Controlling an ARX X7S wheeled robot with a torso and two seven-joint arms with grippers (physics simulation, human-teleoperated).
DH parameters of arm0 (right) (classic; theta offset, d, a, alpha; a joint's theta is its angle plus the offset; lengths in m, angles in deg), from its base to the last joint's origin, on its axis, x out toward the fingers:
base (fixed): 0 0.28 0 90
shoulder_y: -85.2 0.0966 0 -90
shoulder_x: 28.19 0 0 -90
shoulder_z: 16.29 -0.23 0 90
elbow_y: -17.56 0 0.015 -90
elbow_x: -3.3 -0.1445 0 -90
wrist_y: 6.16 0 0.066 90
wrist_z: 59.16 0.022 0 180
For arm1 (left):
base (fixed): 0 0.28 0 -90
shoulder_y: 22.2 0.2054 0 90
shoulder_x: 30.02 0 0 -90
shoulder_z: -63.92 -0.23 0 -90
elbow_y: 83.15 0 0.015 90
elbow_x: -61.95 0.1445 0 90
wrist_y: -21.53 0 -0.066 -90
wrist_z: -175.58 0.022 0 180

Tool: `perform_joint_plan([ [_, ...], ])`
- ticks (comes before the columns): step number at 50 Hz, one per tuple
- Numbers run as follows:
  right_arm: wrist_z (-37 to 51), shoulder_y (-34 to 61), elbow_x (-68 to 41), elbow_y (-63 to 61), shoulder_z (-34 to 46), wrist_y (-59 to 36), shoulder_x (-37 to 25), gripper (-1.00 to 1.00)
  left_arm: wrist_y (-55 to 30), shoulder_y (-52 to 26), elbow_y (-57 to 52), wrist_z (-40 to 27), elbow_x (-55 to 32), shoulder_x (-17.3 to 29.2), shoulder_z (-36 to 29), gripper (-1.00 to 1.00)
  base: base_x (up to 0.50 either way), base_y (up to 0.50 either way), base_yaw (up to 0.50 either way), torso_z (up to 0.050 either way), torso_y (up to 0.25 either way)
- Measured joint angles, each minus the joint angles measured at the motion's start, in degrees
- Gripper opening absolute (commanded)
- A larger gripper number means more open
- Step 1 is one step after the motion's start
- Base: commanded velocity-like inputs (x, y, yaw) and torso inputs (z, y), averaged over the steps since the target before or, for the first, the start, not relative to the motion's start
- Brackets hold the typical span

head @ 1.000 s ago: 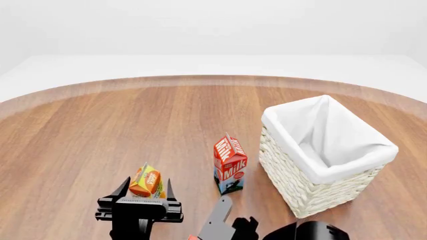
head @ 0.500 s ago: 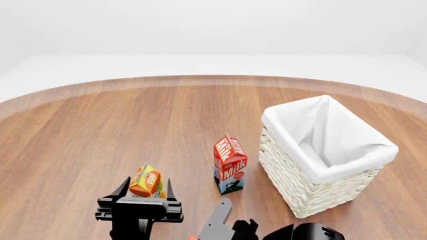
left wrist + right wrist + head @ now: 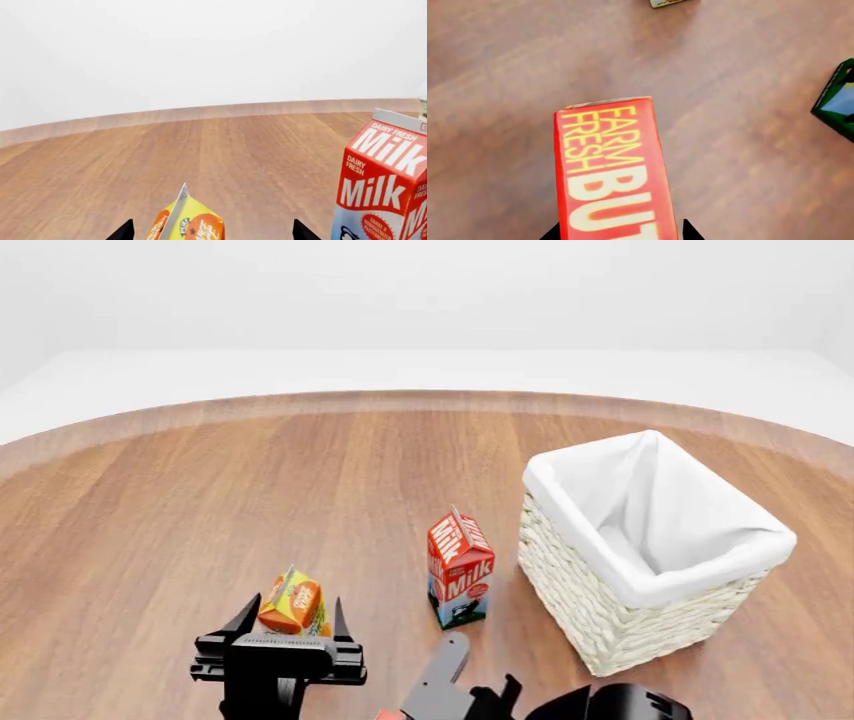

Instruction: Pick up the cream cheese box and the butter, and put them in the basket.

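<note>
The left gripper [image 3: 288,625] sits low over the wooden table [image 3: 200,510], its two black fingers pointing forward and spread apart, one on each side of the orange juice carton [image 3: 294,604] without touching it. The right gripper [image 3: 620,232] points down at the table, its fingertips straddling the butter [image 3: 610,170]; whether they grip it cannot be told.

Basket [image 3: 654,550] at right on table [image 3: 200,490]. Milk carton [image 3: 459,568] upright just left of basket. Juice carton [image 3: 292,602] further left, nearer robot, between left gripper [image 3: 288,617] fingers. Butter [image 3: 612,170] between right gripper [image 3: 620,231] fingertips, above table.
</note>
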Motion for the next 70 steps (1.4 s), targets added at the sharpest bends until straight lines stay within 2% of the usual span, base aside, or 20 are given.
perform_joint_plan([
  [9,2.96,-0.04,-3.66,-2.49,-2.29,-1.27,-0.98,-1.0,0.02,-0.02,0.01,-0.05,-0.04,0.04,-0.07,1.0,0.0,0.0,0.0,0.0,0.0],
  [25,15.84,2.17,-17.18,-11.84,-11.22,-5.58,-3.55,-1.0,0.07,-0.06,0.02,-0.13,-0.12,0.1,-0.18,1.0,0.0,0.0,0.0,0.0,0.0],
  [42,26.69,6.22,-31.63,-16.54,-17.2,-6.79,-6.85,-1.0,0.17,-0.32,-0.26,-0.27,0.04,0.23,0.05,1.0,0.0,0.0,0.0,0.0,0.001],
  [70,32.85,12.04,-40.3,-17.19,-20.85,-5.85,-9.49,-1.0,0.21,-0.28,-0.05,-0.39,-0.23,0.31,-0.34,1.0,0.0,0.0,0.0,0.0,0.001],
])
